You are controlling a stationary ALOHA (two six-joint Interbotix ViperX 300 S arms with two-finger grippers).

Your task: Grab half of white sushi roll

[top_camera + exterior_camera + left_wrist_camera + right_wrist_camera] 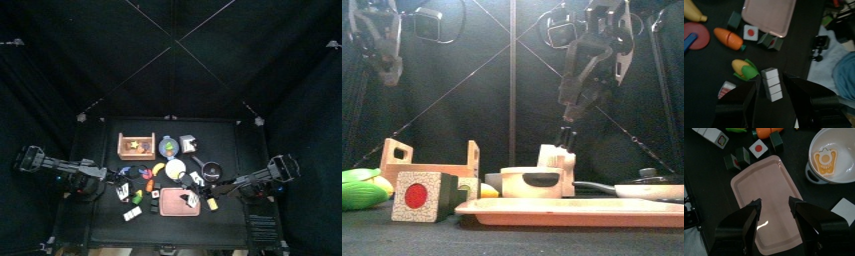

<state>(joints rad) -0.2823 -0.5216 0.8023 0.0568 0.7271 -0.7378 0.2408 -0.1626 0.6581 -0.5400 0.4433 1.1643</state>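
Note:
The half of white sushi roll (132, 213) looks like a small white oblong chunk near the table's front left, left of the pink-brown board (179, 202). In the left wrist view it (771, 84) is a white segmented piece with a dark side, just beyond my open, empty left gripper (774, 102). In the right wrist view it (714, 135) lies far beyond the board (767, 193). My right gripper (777, 223) is open and empty above the board. Both arms hang above the table, left (96, 172) and right (227, 183).
A wooden crate (135, 146) stands at the back. A carrot (729, 37), corn (745, 70), a red-dotted white cube (749, 31) and dark blocks lie between chunk and board. A white bowl (834, 155) and a pan (643, 183) are on the right.

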